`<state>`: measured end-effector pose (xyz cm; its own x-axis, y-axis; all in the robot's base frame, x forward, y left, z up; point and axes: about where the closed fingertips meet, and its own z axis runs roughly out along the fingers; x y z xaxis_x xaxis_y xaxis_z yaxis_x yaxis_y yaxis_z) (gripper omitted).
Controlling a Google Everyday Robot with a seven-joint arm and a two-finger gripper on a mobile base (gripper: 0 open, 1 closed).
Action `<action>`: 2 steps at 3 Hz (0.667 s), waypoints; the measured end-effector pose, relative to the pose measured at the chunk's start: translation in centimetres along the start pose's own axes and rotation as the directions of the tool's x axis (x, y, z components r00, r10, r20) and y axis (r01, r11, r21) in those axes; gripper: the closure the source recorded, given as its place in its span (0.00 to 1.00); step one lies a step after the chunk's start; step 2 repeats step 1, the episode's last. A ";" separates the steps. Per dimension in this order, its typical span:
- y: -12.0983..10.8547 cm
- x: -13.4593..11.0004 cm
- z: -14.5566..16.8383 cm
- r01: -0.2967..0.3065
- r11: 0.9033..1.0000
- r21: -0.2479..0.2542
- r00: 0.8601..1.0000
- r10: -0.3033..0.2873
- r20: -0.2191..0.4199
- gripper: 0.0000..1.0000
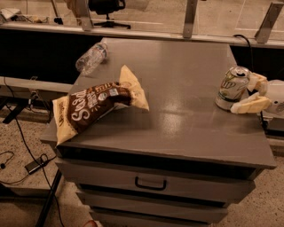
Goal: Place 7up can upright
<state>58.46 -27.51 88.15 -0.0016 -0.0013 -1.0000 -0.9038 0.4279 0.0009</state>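
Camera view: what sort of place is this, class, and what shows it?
Probably an office or lab: a grey drawer cabinet holding the upright 7up can, the gripper beside it, an office chair behind, loose cables below.

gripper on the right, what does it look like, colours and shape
The gripper sits at the right edge of the grey table, beside the silver-white 7up can. It has two pale cream, flat, tapered fingers joined to a smooth, rounded white housing. A thin black cable and small dark dots show on it.
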 end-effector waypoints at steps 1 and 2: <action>0.0 0.0 0.0 0.000 1.000 0.000 1.000 0.000 -0.002 0.00; 0.0 0.0 0.0 0.000 1.000 0.000 1.000 0.000 -0.002 0.00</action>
